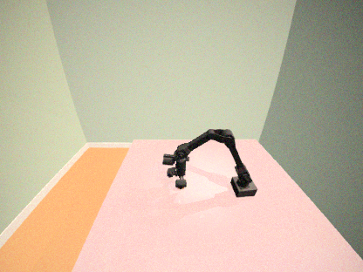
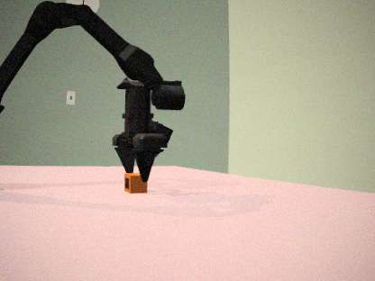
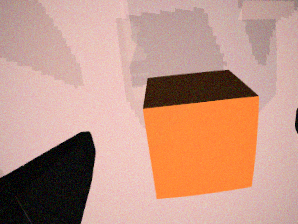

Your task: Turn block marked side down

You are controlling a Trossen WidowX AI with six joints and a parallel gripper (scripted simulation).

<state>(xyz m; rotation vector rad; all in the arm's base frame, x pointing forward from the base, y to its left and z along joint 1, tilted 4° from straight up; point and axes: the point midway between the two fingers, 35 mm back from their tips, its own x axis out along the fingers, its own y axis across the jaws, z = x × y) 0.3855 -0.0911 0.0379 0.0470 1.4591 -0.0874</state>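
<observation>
An orange block (image 2: 137,185) (image 3: 202,150) rests on the pink table (image 2: 189,243) (image 3: 30,110). Its dark square mark (image 2: 127,183) is on the side face at the left in the exterior view, toward the arm's base. The wrist view shows a plain orange top and one dark, shaded side. My gripper (image 2: 137,176) (image 3: 199,130) is open and points straight down over the block, with its fingertips on opposite sides of it. In the wrist view a gap shows between the block and each finger. In the top view the gripper (image 1: 181,187) shows small and the block is hidden.
The arm's base (image 1: 244,187) stands on the table (image 1: 209,244), to the right of the gripper in the top view. The table's left edge borders an orange floor (image 1: 83,187). Walls stand around. Shadows of the arm fall across the table.
</observation>
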